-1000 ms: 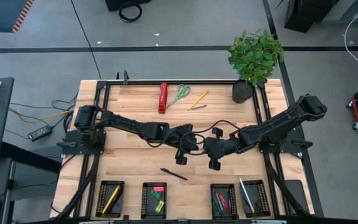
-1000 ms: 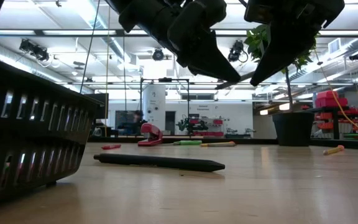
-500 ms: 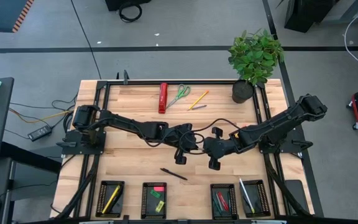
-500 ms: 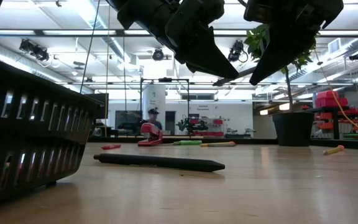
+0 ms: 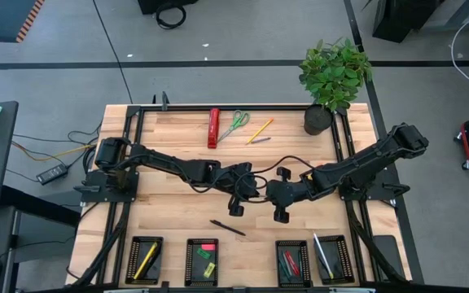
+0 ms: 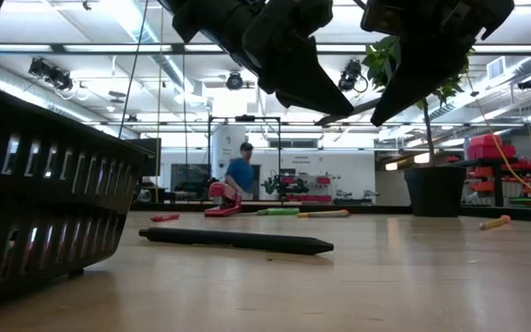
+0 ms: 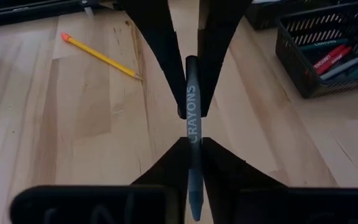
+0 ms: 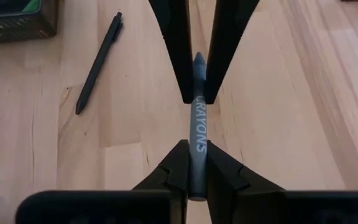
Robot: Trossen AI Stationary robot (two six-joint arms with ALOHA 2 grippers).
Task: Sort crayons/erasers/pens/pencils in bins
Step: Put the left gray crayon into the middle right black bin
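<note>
- Moved since a second ago: a person far back in the room, now walking further right in the low view; the right claw closed a little and the left opened slightly; everything on the tabletop as before.
- Step in hand, judged from the pose: passing a dark crayon from one arm to the other in mid-air above the middle of the tabletop.
- Left claw: nearly closed, fingers pressed against one end of the crayon on both sides. Looks like a light hold, though how firm cannot be told.
- Right claw: facing the left one tip to tip, also nearly closed, pinching the other end of the same crayon.
- To do it well: keep both wrists motionless while only one grip loosens, and confirm the receiving pinch sits squarely on the barrel, not on the tapered tip.
- Then ease the releasing claw straight back along the crayon's axis, so no finger drags it sideways.
- Avoid twisting; with such a thin stick, a small skew would likely lever it out and drop it near the black pen lying below.
- Afterwards, carry it to the bin with red sticks, third from the left along the near edge, and lower it in lengthwise.
</note>
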